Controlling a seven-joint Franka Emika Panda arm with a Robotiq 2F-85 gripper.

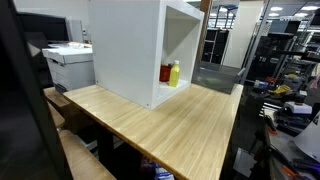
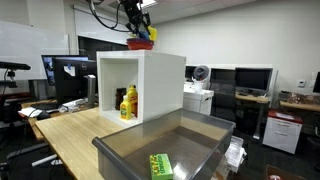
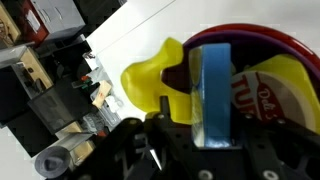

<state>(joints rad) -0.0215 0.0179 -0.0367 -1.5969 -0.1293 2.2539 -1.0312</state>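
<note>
Blue item [image 3: 212, 75], between gripper [image 3: 212, 108] fingers, atop cabinet [image 2: 160, 75]

Gripper: the dark gripper [image 3: 205, 140] fills the bottom edge; how wide its jaws stand is not clear.
Closest thing: a blue flat piece [image 3: 212, 90] stands on its edge just above the gripper.
Left of it: a yellow plastic shape [image 3: 150, 78], touching the blue flat piece.
Right of it: a yellow packet [image 3: 268, 100] with red letters, inside a red bowl [image 3: 265, 35].
Under them: a white surface [image 3: 130, 35].
Far left: dark office clutter [image 3: 45, 90], blurred.
</note>
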